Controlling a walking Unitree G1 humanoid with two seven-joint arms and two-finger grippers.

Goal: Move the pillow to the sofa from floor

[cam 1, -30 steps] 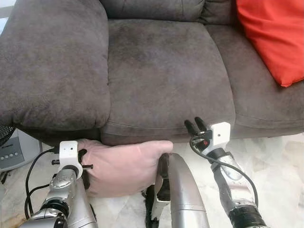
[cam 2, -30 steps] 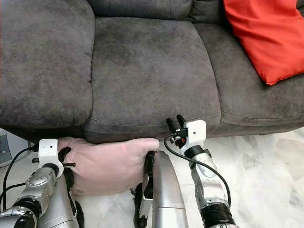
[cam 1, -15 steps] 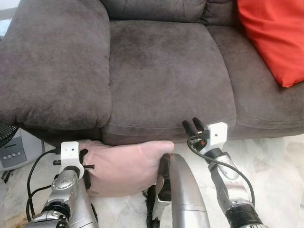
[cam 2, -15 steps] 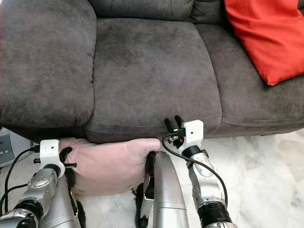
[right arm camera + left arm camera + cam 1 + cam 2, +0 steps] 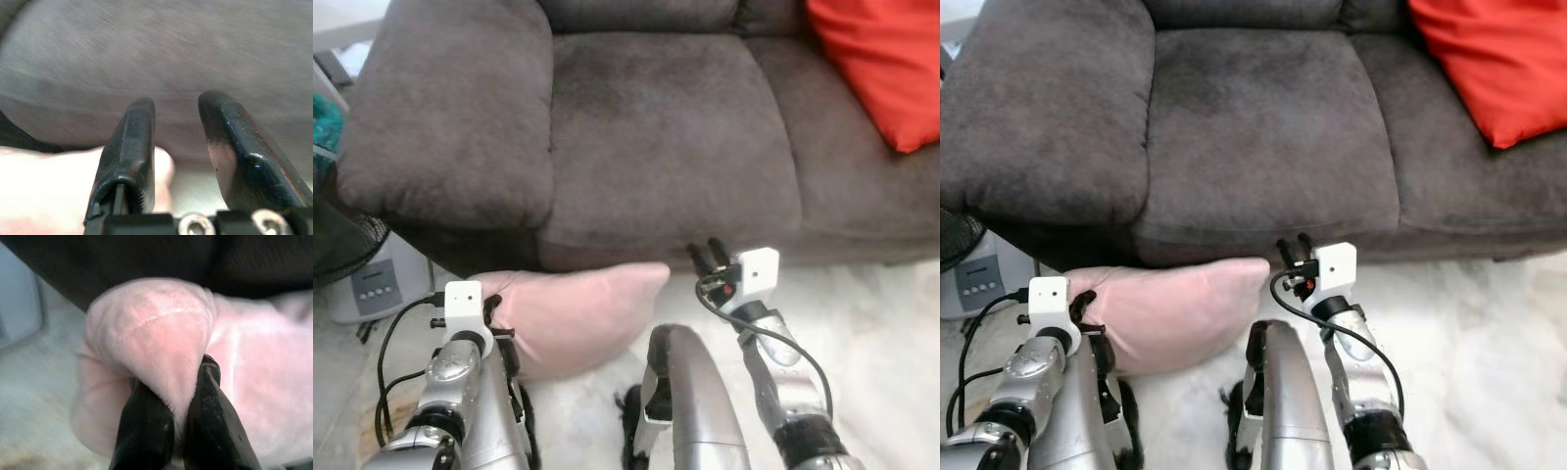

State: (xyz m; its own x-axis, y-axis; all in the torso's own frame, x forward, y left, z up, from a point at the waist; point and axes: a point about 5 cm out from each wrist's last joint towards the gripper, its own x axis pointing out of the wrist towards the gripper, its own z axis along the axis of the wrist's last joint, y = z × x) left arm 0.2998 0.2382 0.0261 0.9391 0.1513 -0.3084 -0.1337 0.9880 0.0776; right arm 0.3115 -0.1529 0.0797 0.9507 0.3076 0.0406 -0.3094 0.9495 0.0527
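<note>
Plush pale-pink pillow hangs low before the dark grey suede sofa, just off the marble floor. The left gripper pinches one corner tight, presumably to carry it up. The right gripper, fingers parted and empty, hovers at the opposite corner, likely to steady it.

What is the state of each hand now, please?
Left hand: closed, pinching a fold of the pink pillow.
Right hand: open, holding nothing, near the sofa seat's front edge.
</note>
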